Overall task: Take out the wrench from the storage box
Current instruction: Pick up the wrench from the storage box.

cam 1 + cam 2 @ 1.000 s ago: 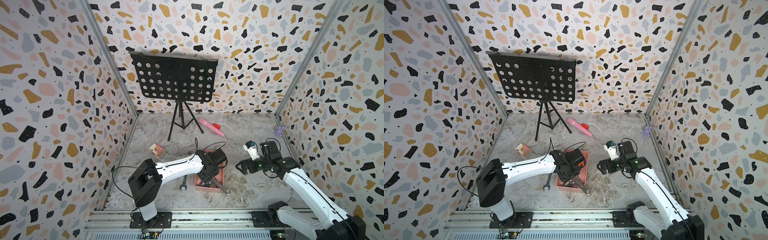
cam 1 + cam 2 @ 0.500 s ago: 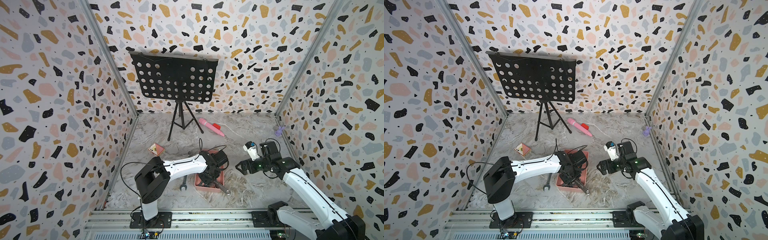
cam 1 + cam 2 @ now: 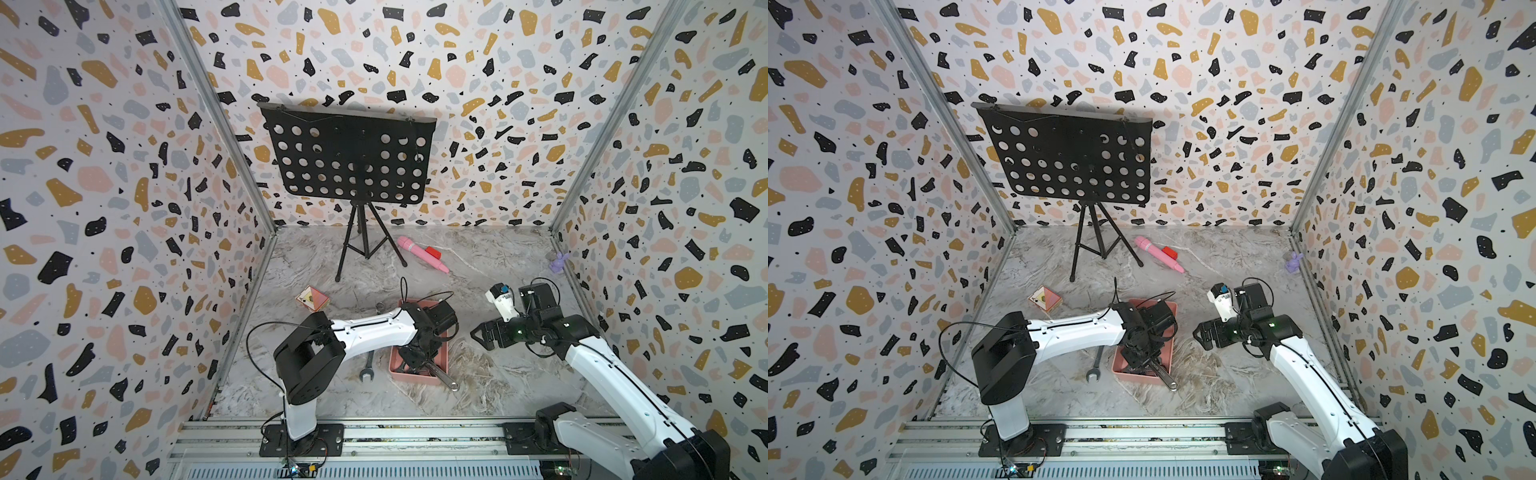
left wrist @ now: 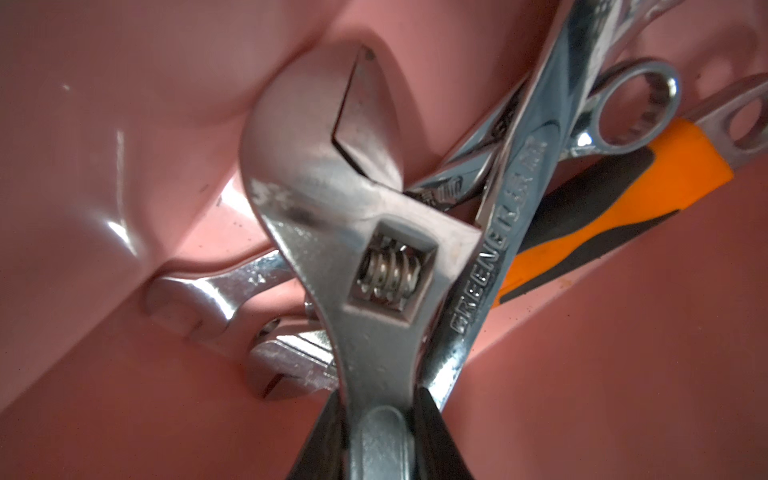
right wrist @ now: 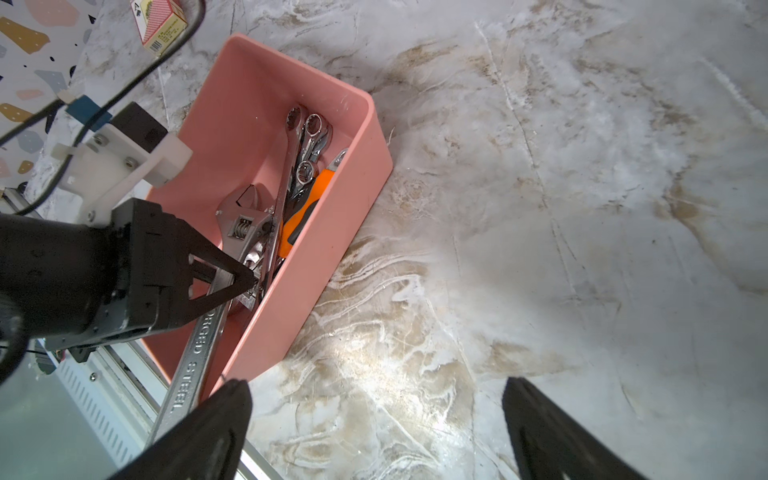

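The salmon-pink storage box (image 3: 443, 358) (image 3: 1138, 376) (image 5: 332, 232) sits on the marble floor between my arms. Several wrenches lie in it, along with an orange-and-black handled tool (image 4: 602, 208). On top is a silver adjustable wrench (image 4: 374, 249) (image 5: 243, 220), whose handle end (image 3: 448, 380) pokes out over the box's near corner. My left gripper (image 4: 380, 411) (image 3: 415, 357) reaches down into the box and is shut on that wrench's handle, both fingers pressed against it. My right gripper (image 5: 374, 390) (image 3: 478, 332) hovers open to the right of the box, holding nothing.
A loose open-end wrench (image 3: 368, 370) lies on the floor left of the box. Behind it are a card box (image 3: 311, 298), a black music stand (image 3: 349, 166), a pink wand (image 3: 422, 253) and a red block (image 3: 432, 250). A purple figure (image 3: 559, 262) stands by the right wall.
The left gripper has lowered into the box and its jaws have narrowed onto the adjustable wrench's handle. The right arm has stayed still.
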Controlling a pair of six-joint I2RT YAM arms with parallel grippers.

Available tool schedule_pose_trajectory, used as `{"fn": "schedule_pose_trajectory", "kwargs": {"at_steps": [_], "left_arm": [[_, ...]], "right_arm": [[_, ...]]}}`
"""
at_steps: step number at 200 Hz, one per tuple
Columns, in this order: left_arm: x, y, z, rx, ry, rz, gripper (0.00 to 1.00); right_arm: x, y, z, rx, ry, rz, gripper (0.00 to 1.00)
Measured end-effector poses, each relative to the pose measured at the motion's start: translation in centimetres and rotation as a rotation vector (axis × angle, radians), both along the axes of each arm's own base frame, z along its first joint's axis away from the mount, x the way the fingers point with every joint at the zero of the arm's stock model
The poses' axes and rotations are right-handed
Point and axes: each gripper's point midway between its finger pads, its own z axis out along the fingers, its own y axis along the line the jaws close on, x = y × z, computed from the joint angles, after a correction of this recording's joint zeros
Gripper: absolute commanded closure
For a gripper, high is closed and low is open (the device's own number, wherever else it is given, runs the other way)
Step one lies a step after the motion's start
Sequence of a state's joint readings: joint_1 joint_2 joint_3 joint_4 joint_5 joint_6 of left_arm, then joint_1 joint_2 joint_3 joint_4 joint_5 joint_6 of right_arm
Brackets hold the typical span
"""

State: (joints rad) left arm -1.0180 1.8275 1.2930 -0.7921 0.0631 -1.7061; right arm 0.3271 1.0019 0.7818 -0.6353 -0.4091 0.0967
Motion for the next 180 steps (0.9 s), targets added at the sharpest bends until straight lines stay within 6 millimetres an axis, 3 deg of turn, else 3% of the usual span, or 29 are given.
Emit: {"fn": "schedule_pose_trajectory", "kwargs": {"at_steps": [54, 122, 180], "left_arm": [[-0.2, 0.3, 0.3, 0.013, -0.01, -0.023, 1.0], [0.8, 0.0, 3.0, -0.009, -0.103, -0.094, 1.0], [1.6, 0.0, 4.1, -0.003, -0.164, -0.161, 1.0]], "right_arm": [[0.0, 0.0, 0.0, -0.001, -0.001, 0.0, 0.0], [0.0, 0.0, 0.0, -0.002, -0.002, 0.002, 0.0], [0.0, 0.0, 0.0, -0.003, -0.004, 0.001, 0.0]]}}
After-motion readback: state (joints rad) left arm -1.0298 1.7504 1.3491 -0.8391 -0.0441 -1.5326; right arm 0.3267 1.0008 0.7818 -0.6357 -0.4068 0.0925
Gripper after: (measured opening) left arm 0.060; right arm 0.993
